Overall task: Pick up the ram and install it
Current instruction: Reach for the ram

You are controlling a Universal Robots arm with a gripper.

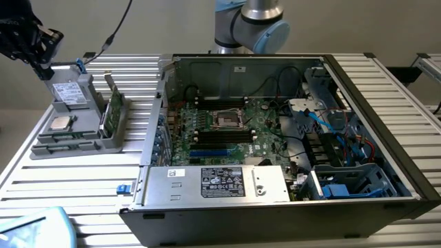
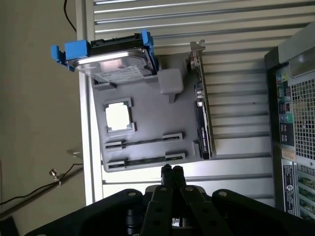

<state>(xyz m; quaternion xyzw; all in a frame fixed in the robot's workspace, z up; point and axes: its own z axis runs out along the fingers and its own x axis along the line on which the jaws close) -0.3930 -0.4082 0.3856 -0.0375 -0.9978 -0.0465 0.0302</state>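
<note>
Claw (image 2: 172, 173) clenched, fingertips pressed together, gripping nothing; in the wrist view we see it hang just off the end edge of the grey tray (image 2: 147, 101). In the exterior view the claw (image 1: 43, 68) is above the tabletop's far corner on that view's left. The ram (image 1: 67, 137) sits on edge in the tray slot next to the processor (image 2: 118, 118), w/ the drive (image 2: 110, 61) at the tray's far end & a card (image 2: 202, 123) upright along one side. The open PC case (image 1: 276, 124) takes the tabletop's other half. Bare slatted tabletop (image 1: 62, 181) lies btw tray and near edge. Plain beige wall behind.
</note>
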